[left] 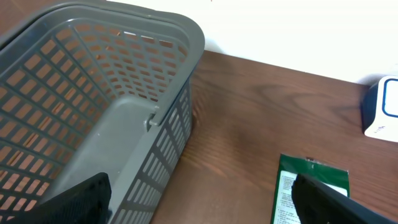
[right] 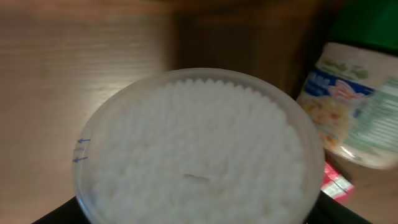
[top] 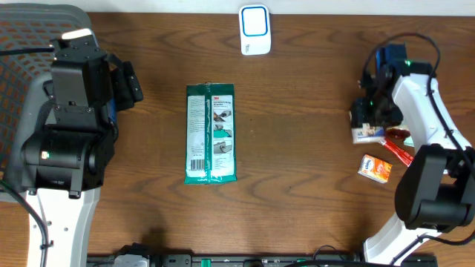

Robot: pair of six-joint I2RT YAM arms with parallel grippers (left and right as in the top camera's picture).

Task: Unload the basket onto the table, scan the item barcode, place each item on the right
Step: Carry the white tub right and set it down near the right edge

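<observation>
On the right, clear tub (right: 86,152) full of white swabs (right: 199,143)

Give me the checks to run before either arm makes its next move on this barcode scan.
1. Left gripper open, nothing between its fingers: ok.
2. Green packet lying flat in the middle of the table, apart from both arms: ok.
3. Barcode on the packet facing up: ok.
4. Scanner at the far edge, nothing in front of it: ok.
5. Right gripper actually gripping the swab tub that fills its wrist view: ok.
</observation>
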